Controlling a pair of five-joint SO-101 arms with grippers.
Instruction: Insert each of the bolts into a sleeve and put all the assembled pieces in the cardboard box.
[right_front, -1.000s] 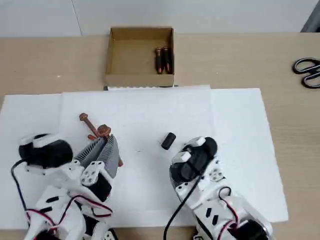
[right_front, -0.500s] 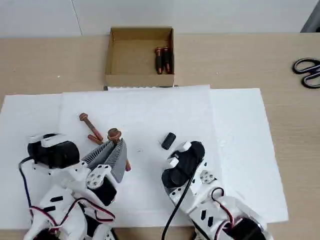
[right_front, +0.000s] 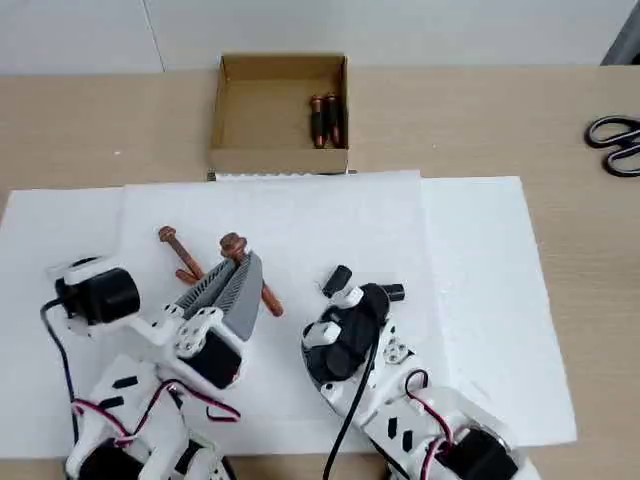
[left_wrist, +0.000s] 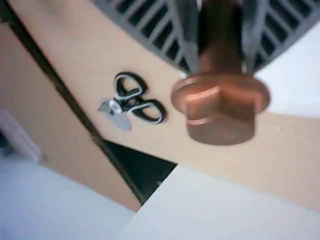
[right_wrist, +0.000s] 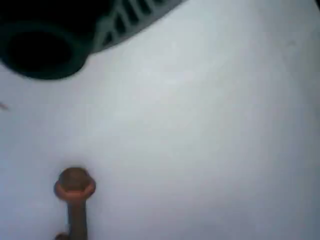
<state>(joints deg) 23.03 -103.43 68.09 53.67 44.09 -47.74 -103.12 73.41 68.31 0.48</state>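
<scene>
White foam (right_front: 470, 300) covers the near part of the wooden table (right_front: 100, 120); I take the layout from the high view.

Left gripper (right_front: 241, 264): closed on a copper bolt. I see this held bolt (right_front: 232, 244) clamped by its shank, head pointing away from the arm, the threaded end sticking out on the other side toward the middle of the foam. In the left wrist view the held bolt (left_wrist: 220, 107) shows its flanged head nearest the camera, the shank pinched between the two ribbed fingers (left_wrist: 145, 20).

Loose bolt (right_front: 180, 255): flat on the foam, just beside the held bolt, on the side toward the foam's left edge.

Sleeves (right_front: 337, 280): black, one held in the right gripper, two more on the foam beside that gripper (right_front: 345, 298). In the right wrist view the held sleeve (right_wrist: 42, 50) turns its open bore to the camera.

Box (right_front: 225, 115): cardboard, open, on the table just past the foam's far edge. Two assembled pieces (right_front: 326, 120) lie side by side against its wall on the right arm's side.

Scissors (right_front: 615, 145): at the table's right edge, well apart from everything else.
</scene>
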